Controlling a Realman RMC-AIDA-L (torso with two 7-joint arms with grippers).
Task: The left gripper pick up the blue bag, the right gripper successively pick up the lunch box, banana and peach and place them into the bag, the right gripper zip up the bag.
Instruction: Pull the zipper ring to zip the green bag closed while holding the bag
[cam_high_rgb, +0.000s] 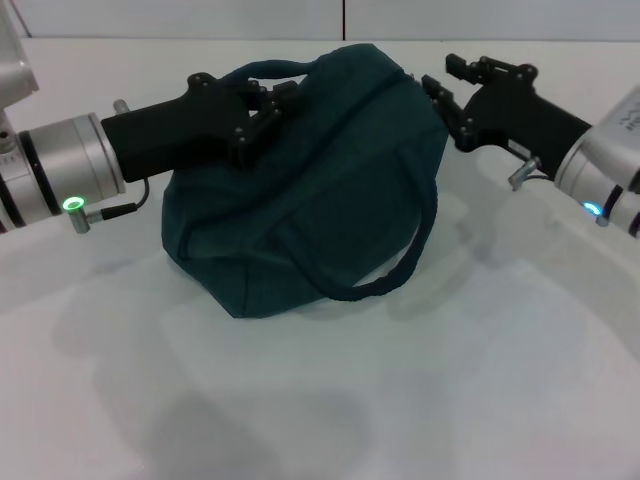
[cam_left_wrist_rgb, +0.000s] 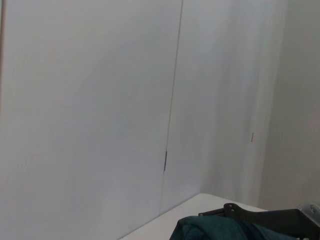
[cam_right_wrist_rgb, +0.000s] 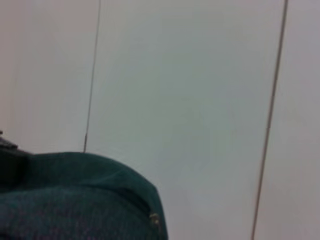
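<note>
Blue bag: slumped on the white counter, one handle drooping down its front.
Left hand: at the bag's upper left, clenched on the fabric by the top handle.
Right hand: at the bag's upper right corner, fingers spread, gripping nothing.
</note>
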